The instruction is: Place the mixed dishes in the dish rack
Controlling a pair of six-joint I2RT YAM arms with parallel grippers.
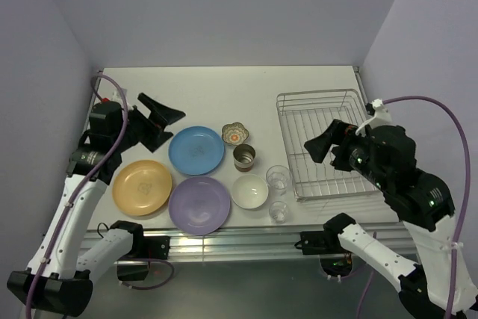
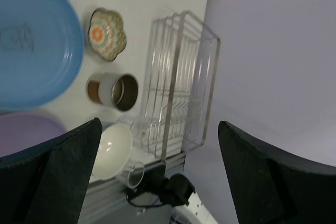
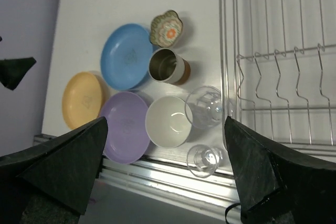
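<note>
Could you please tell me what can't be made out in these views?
Top view: the near right corner of the dish rack is hidden behind the right gripper and its arm.
Left wrist view: the purple plate is cut off by the frame edge and covered by a finger of the left gripper.
Left wrist view: the clear glasses blur into the rack wires.

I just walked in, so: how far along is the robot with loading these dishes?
Nothing is loaded yet: the dish rack is empty. Nothing is in hand either; the left claw and right claw are both open. Everything is left: blue plate, orange-yellow plate, purple plate, white bowl, floral bowl, brown cup and two glasses sit on the table.
</note>
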